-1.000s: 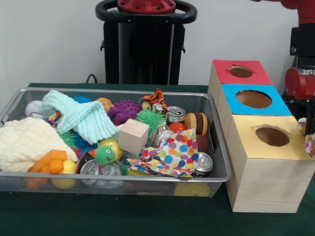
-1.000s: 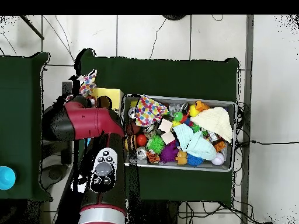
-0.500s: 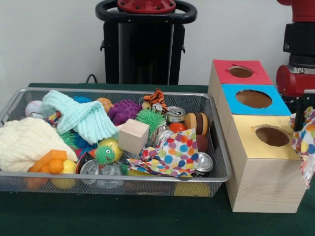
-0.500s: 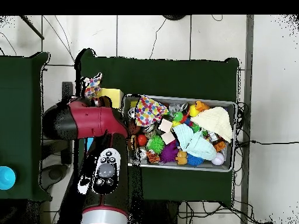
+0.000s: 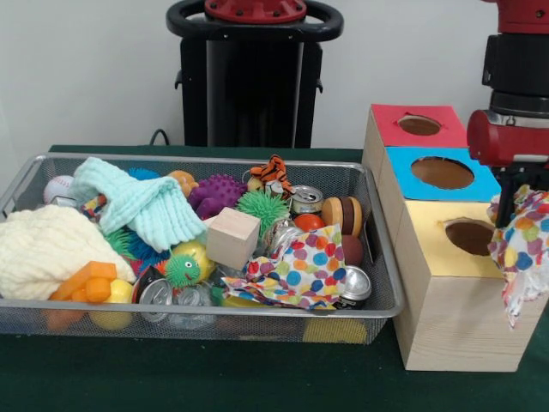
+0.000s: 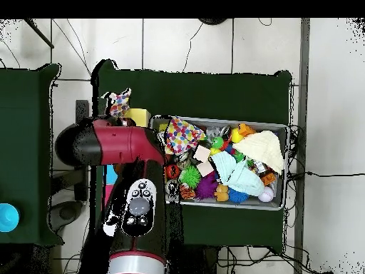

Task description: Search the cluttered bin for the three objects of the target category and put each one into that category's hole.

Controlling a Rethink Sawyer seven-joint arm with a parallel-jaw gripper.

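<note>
arm (image 5: 520, 86) is at the right side of the front view, over the wooden sorting box (image 5: 455, 300). a polka-dot cloth (image 5: 520, 249) hangs below the arm's end, draped just beside the hole (image 5: 472, 235) in the yellow top, at the box's right edge. gripper itself is hidden behind the cloth and the red arm housing — can't tell how its fingers stand, though the cloth hanging clear of the box suggests it is held.

box has three tops in a row: red (image 5: 419, 125) at the far end, blue (image 5: 441, 172) in the middle, yellow (image 5: 446, 245) nearest the camera, each with a round hole.

wire mesh bin (image 5: 197, 326) sits left of the box, just beside it, and is full. a second polka-dot cloth (image 5: 296, 273) lies near the bin's front right, next to two cans (image 5: 353, 286). a cream knit cloth (image 5: 47, 249) fills the left end and a pale mint knit cloth (image 5: 141, 204) lies over the clutter behind it. also in there: wooden cube (image 5: 232, 238), orange blocks (image 5: 86, 281), purple spiky ball (image 5: 216, 193), green spiky ball (image 5: 262, 209), small tiger toy (image 5: 272, 171).

overhead view: red arm (image 6: 114, 146) covers most of the box — the hanging cloth (image 6: 118, 105) shows just past its end, beside a visible bit of the yellow top (image 6: 139, 116).
</note>
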